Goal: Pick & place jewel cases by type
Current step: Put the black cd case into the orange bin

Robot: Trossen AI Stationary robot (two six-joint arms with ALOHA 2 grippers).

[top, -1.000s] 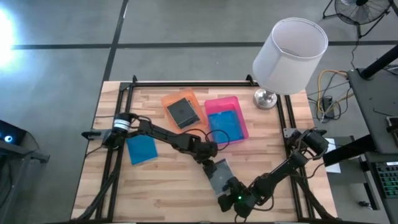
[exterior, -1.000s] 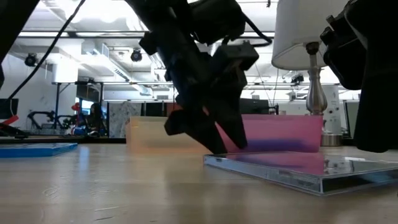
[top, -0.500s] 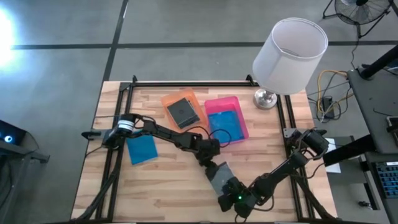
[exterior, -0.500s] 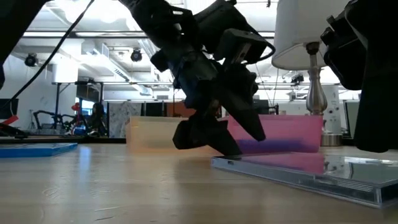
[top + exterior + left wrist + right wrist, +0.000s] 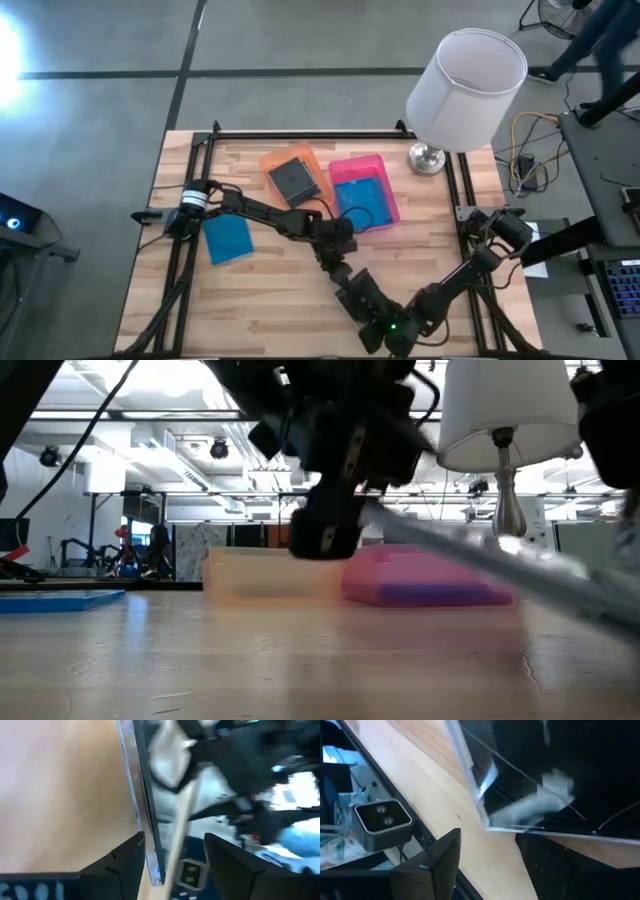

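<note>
Clear jewel case (image 5: pixel 357 290) is now lifting off the table's near edge, tilted, where it lay flat a moment ago. Left gripper (image 5: pixel 340 272) and right gripper (image 5: pixel 378 312) are both part open at opposite ends of it. Likely heading for the orange tray (image 5: pixel 272 160), joining the grey case (image 5: pixel 295 178).

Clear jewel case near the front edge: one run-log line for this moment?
clear jewel case: tilted, off table | left gripper: at its upper edge | right gripper: at its lower end | blue case: flat, left
</note>
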